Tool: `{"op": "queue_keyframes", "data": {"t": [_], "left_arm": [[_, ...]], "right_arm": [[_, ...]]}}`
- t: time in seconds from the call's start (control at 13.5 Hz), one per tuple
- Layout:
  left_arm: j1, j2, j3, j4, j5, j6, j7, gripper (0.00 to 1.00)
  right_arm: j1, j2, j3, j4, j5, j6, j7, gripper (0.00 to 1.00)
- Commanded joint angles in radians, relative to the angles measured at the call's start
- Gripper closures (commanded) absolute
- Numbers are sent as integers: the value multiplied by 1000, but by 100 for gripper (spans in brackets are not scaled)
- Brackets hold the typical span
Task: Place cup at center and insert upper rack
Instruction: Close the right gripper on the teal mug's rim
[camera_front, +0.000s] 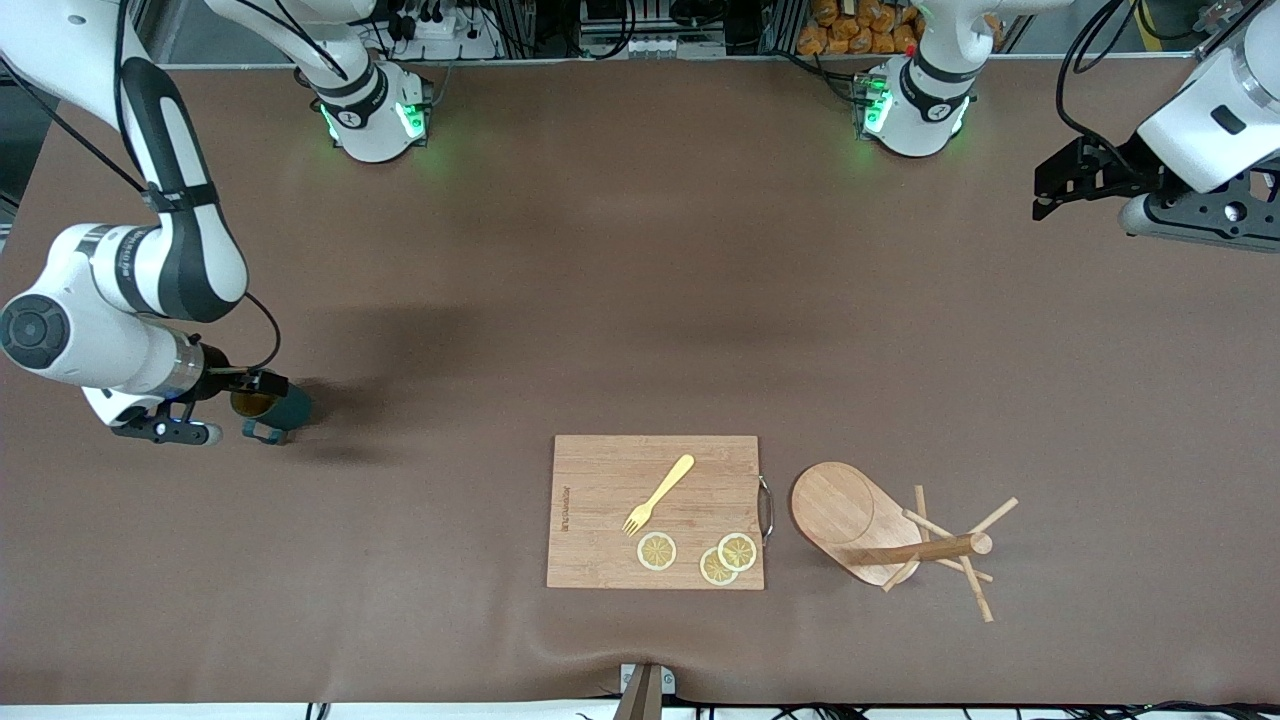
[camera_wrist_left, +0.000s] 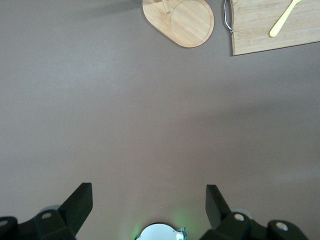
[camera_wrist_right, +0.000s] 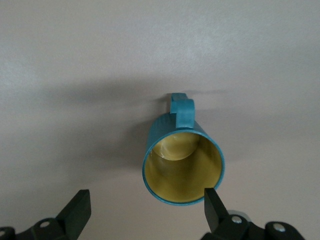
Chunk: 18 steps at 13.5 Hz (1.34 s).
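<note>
The cup (camera_front: 283, 411) is a dark teal mug with a yellow inside, standing upright on the brown table toward the right arm's end. In the right wrist view the cup (camera_wrist_right: 182, 167) shows its loop handle. My right gripper (camera_front: 262, 384) (camera_wrist_right: 146, 207) hangs open just over it, one fingertip (camera_wrist_right: 212, 202) at the rim and nothing held. The upper rack (camera_front: 868, 532), a light wooden mug tree, stands upright beside the cutting board, and its oval base (camera_wrist_left: 182, 22) shows in the left wrist view. My left gripper (camera_front: 1047, 193) (camera_wrist_left: 148, 202) waits open, high over the left arm's end.
A rectangular wooden cutting board (camera_front: 600, 480) (camera_wrist_left: 260, 30) lies near the front camera with a yellow fork (camera_front: 658, 494) (camera_wrist_left: 284, 19) and three lemon slices (camera_front: 657, 551) on it. A metal handle (camera_front: 766, 508) faces the rack. A mount (camera_front: 645, 690) sticks up at the table's front edge.
</note>
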Motion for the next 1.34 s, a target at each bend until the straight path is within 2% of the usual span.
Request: {"op": "queue_keyframes", "data": {"t": [0.0, 0.07, 0.15, 0.67, 0.89, 1.26], "left_arm": [[6, 2, -3, 13, -7, -3, -3, 0], [3, 2, -3, 13, -4, -3, -3, 0], [3, 2, -3, 13, -4, -3, -3, 0], [2, 0, -3, 13, -1, -3, -3, 0], [2, 2, -3, 13, 1, -3, -2, 0], [0, 2, -3, 13, -1, 0, -2, 0]], "right_arm": [[8, -2, 4, -24, 16, 23, 13, 4], [9, 4, 4, -24, 16, 23, 15, 13], [13, 6, 4, -27, 16, 22, 15, 16], [5, 47, 4, -42, 69, 45, 15, 25], [5, 60, 4, -41, 69, 49, 13, 46], [3, 69, 2, -38, 69, 63, 10, 52]]}}
